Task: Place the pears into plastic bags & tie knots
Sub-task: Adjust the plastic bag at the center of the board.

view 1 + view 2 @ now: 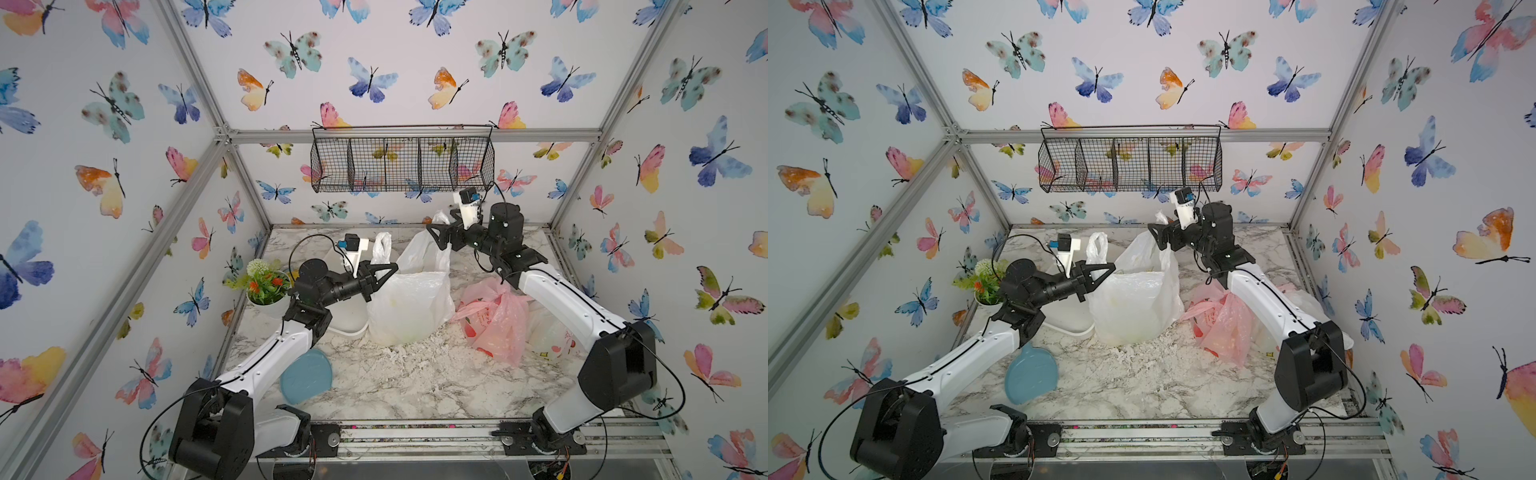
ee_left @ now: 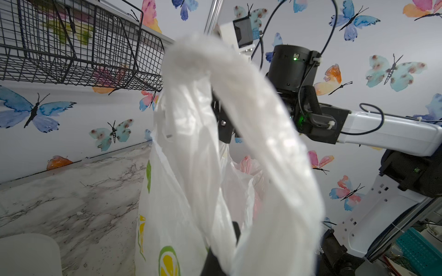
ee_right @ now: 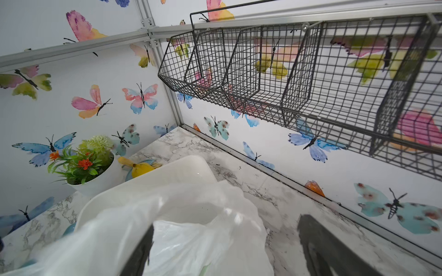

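Butterfly wallpaper covers the walls, and a black wire basket (image 1: 401,164) hangs on the back one, above the marble-pattern table (image 1: 415,386). On the middle of the table stands the lemon bag (image 1: 411,299), a white plastic bag with lemon slices, upright and open at the top.

The left gripper (image 1: 388,269) is clenched on one handle of this bag. The handle loop (image 1: 382,245) rises above the closed jaws, and in the left wrist view it curves as a thick twisted white band.

The right gripper (image 1: 435,238) is at the far side of the bag mouth, just beside the second handle (image 1: 440,217). It is released and grasps nothing. In the right wrist view its two dark fingers (image 3: 141,251) stand well apart, and the thin plastic lies loosely across one of them.

I cannot make out the pears clearly. Only a pale green shade (image 1: 409,337) shows through the low part of the lemon bag.

On the robot's right side of this bag the pink bag (image 1: 498,320) lies crumpled on the table. Further right, partly under the right arm, is a translucent white bag (image 1: 548,338) with small coloured prints. Whether these two are tied, I cannot tell.

Near the left arm are a white tray (image 1: 347,330), the potted flowers (image 1: 268,286) and a blue plate (image 1: 305,376).
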